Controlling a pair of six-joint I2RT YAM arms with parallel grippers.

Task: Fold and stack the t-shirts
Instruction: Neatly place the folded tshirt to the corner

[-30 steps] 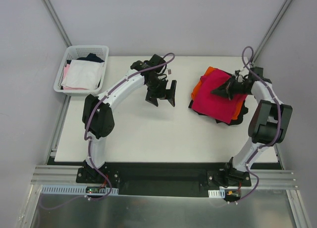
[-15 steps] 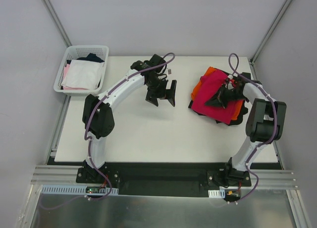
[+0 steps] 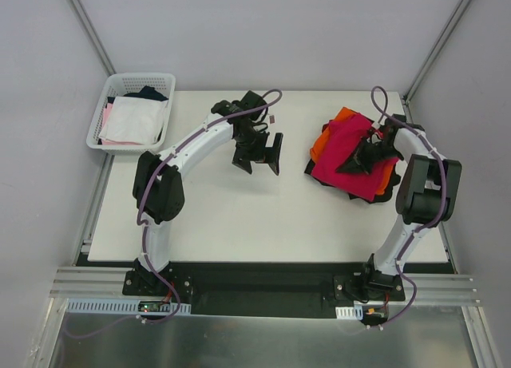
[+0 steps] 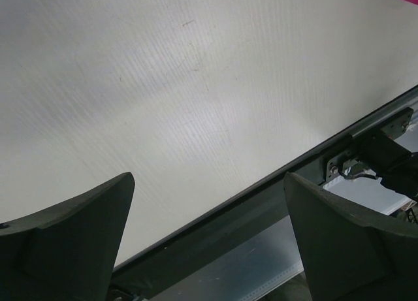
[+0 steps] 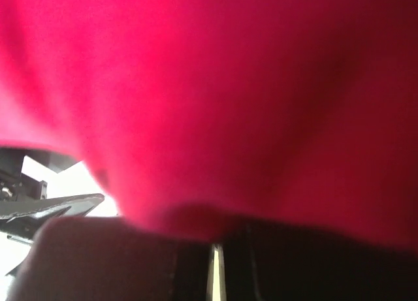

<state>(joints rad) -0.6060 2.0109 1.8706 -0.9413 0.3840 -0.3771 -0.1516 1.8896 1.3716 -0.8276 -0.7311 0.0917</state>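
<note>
At the table's right lies a pile of t-shirts: a crimson t-shirt on top, an orange one under it, and a black one peeking out at the bottom. My right gripper rests on the pile, shut on the crimson t-shirt. In the right wrist view the crimson cloth fills the frame and drapes over my shut right gripper. My left gripper hangs open over the middle of the table, holding nothing. In the left wrist view its fingers stand wide apart above the bare table.
A white mesh basket stands off the table's back left corner, with white, pink and dark garments in it. Grey walls close in the back and sides. The table's near edge and a metal rail appear in the left wrist view.
My right gripper has come down over the pile, drawing the crimson t-shirt's edge with it, so the cloth lies narrower and more bunched. The left arm has barely moved.
</note>
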